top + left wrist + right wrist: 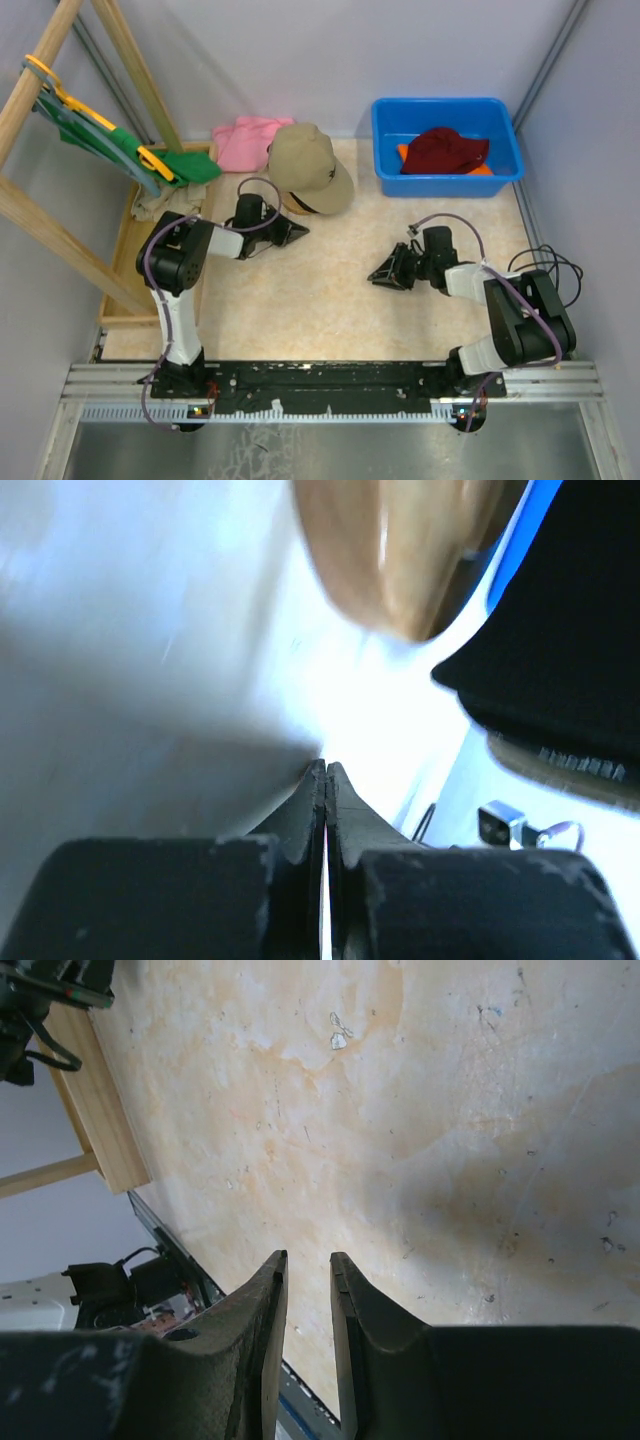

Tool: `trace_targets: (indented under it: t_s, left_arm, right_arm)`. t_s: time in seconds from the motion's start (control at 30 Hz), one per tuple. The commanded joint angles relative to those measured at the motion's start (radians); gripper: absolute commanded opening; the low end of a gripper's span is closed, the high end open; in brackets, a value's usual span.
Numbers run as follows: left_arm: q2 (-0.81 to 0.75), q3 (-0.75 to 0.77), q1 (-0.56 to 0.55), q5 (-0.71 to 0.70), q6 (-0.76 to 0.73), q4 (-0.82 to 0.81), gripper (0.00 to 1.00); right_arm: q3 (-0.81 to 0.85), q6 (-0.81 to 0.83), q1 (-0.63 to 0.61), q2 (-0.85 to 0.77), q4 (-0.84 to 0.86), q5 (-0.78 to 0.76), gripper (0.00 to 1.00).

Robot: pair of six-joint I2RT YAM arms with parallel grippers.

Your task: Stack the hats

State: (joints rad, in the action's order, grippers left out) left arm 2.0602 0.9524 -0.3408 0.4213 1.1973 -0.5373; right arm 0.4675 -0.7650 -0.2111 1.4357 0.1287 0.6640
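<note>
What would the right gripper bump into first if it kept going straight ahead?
Probably the table top, soon. Ahead of the right gripper, its wrist view shows only bare table. It points downward, so it may touch the table itself first, but the depth is unclear.

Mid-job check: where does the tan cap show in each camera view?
Top external: tan cap upper centre, beside the pink cloth.
Left wrist: tan cap blurred, top centre.
Right wrist: not in it.
Shared landmark: blue bin, a blue strip upper right in left wrist.
</note>
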Motion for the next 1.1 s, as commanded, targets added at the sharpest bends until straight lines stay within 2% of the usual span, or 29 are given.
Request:
trace_targets:
  t_s: [0.0,0.2,0.33,0.53,0.63,1.07]
  left_arm:
    - [-0.119,-0.103,-0.012,-0.108,-0.100,0.085,0.00]
    - [-0.207,-0.117,-0.030,-0.265,-0.264,0.185,0.00]
    - [-0.212,-0.104,-0.037,-0.382,-0.371,0.182,0.00]
    - [-0.162,-0.051,-0.048,-0.520,-0.408,0.183,0.00]
    - [-0.130,-0.006,-0.048,-0.530,-0.416,0.183,0.00]
    - [0.093,0.286,-0.045,-0.410,-0.426,0.235,0.00]
  right_arm:
    - [0.049,0.006,0.009,-0.004,0.040,0.026,0.24]
    - [0.029,0.019,0.010,-0.050,0.000,0.024,0.24]
    - [0.013,0.033,0.009,-0.102,-0.047,0.019,0.24]
    - [-0.006,0.046,0.009,-0.163,-0.101,0.008,0.24]
    - [-0.012,0.044,0.009,-0.174,-0.104,0.005,0.24]
    - [0.006,0.057,0.024,-0.160,-0.116,0.000,0.24]
